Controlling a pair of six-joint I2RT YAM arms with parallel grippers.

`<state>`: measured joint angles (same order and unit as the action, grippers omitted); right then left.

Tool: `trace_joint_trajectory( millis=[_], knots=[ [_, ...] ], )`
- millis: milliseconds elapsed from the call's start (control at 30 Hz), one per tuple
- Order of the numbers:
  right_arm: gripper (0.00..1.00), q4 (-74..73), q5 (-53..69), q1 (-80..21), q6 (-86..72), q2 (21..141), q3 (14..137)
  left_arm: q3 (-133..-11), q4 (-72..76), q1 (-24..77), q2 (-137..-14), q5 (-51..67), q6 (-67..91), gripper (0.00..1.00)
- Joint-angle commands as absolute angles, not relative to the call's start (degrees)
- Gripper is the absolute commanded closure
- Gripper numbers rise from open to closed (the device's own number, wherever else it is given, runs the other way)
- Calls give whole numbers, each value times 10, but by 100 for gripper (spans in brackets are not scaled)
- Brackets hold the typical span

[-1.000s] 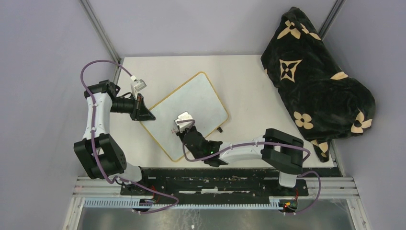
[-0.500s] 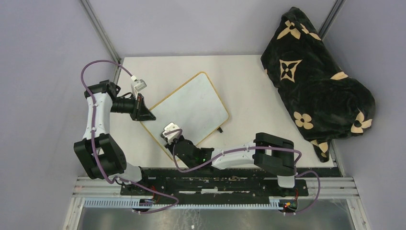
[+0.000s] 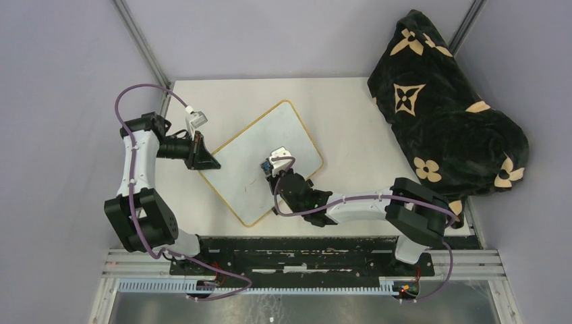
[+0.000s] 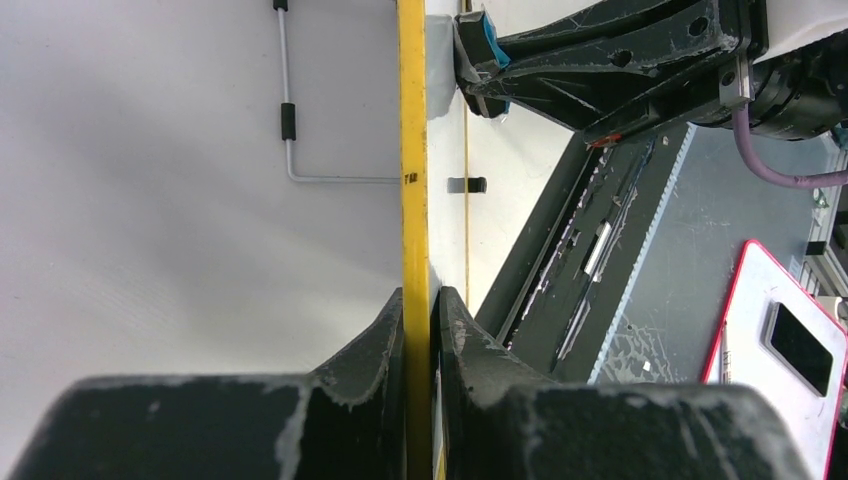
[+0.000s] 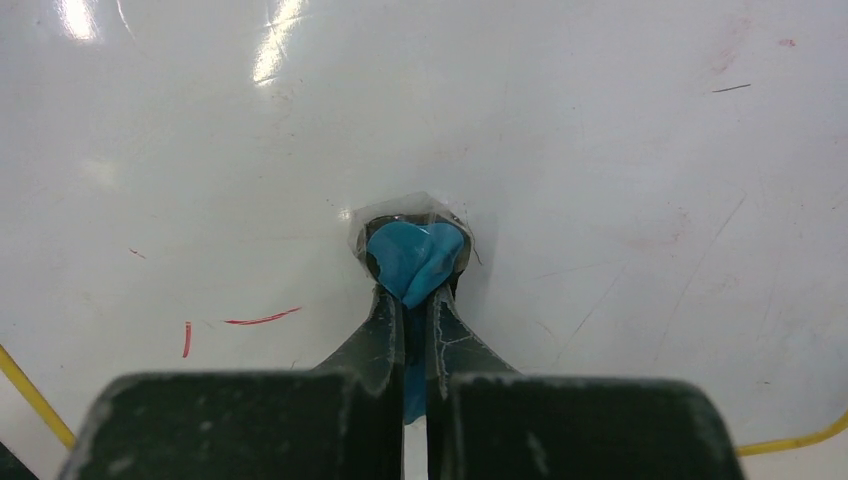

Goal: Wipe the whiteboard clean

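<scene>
If the right gripper [image 3: 270, 169], clamped on a blue wiper [image 5: 413, 255] pressed to the whiteboard [image 3: 260, 145], pushed too hard, the board could slip from the left gripper [image 4: 420, 310], which pinched its yellow frame. A short sweep would leave the red marks [image 5: 260, 320]. The board stood propped up askew in the middle of the table [image 3: 351, 115], with the left arm bent in from the left and the right arm reaching low from the near right.

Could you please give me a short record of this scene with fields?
whiteboard: propped up at a slant on the table, turned at an angle
left tool: shut on the whiteboard's yellow frame
right tool: shut on a blue pad, pressed to the board
red marks: a few short strokes beside the pad
blanket: black, patterned, at the table's right side
</scene>
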<state>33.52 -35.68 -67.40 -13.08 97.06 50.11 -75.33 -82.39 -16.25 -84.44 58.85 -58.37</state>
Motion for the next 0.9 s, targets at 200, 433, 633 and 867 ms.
trace_joint_trajectory(
  millis=[200, 433, 633, 867],
  knots=[
    [99, 337, -349, -755, -140, 1042, 560, -756, -823, -156, -838, 570, -593, 97],
    [99, 340, -340, -807, -119, 1088, 614, -755, -823, -156, -839, 571, -594, 97],
    [99, 349, -367, -813, -107, 1097, 616, -753, -823, -156, -837, 570, -596, 97],
    [99, 359, -366, -762, -128, 1063, 568, -750, -823, -157, -839, 568, -597, 97]
  ],
)
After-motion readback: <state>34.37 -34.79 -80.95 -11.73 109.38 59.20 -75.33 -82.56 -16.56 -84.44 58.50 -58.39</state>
